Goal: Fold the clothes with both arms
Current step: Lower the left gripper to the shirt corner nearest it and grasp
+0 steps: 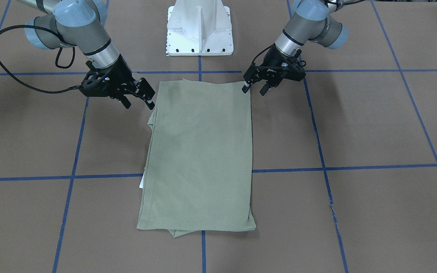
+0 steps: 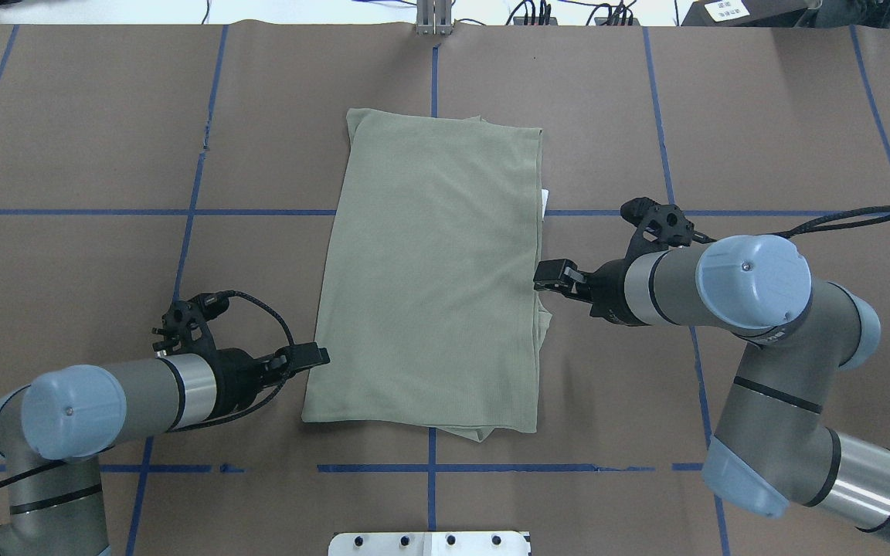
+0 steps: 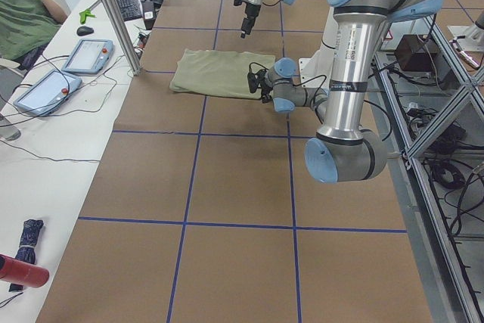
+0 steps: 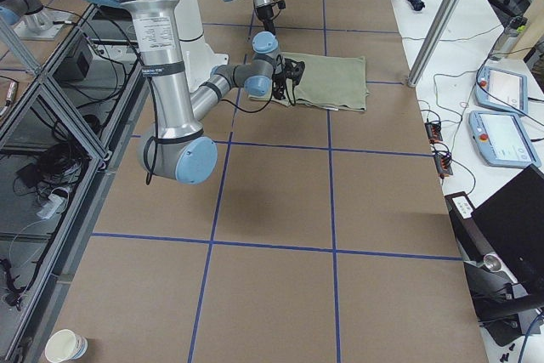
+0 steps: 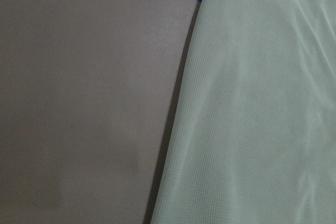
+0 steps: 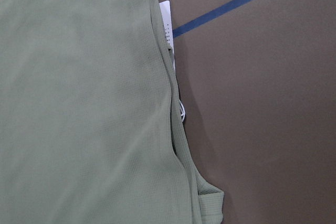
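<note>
While shirt [image 1: 199, 151] lies folded, left gripper [image 1: 254, 91], right gripper [image 1: 139, 106] both parted, empty, at edges.

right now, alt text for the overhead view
A sage-green knit shirt folded into a long rectangle lies on a brown paper-covered table gridded with blue tape. The left end effector is at its near-left edge, the right end effector midway along its right edge.

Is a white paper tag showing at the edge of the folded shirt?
Yes, a white tag peeks out from under the green shirt's edge.
</note>
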{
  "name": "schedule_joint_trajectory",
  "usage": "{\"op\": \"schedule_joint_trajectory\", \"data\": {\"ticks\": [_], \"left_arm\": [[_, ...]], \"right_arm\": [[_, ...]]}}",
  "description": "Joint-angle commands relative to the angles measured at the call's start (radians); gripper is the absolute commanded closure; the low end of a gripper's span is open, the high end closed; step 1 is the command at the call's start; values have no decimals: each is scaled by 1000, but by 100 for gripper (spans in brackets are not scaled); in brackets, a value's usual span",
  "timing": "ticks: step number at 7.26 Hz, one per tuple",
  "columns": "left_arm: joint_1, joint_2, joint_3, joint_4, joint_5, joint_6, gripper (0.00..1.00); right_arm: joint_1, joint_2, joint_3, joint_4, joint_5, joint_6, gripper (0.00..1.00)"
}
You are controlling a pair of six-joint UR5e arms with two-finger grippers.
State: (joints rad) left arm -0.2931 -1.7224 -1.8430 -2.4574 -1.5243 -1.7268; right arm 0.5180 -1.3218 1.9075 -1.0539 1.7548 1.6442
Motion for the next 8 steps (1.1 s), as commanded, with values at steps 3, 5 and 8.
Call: {"op": "schedule_joint_trajectory", "data": {"ticks": [3,5,8], "left_arm": [[78,-2,25,-6,53,-60,10],[78,-6,25,-6,53,-63,13],[94,-8,25,-6,52,-63,18]], "right_arm": [[-4,3,2,0,-3,2,0],[-4,6,4,0,-3,2,0],[-4,4,5,0,-3,2,0]]}}
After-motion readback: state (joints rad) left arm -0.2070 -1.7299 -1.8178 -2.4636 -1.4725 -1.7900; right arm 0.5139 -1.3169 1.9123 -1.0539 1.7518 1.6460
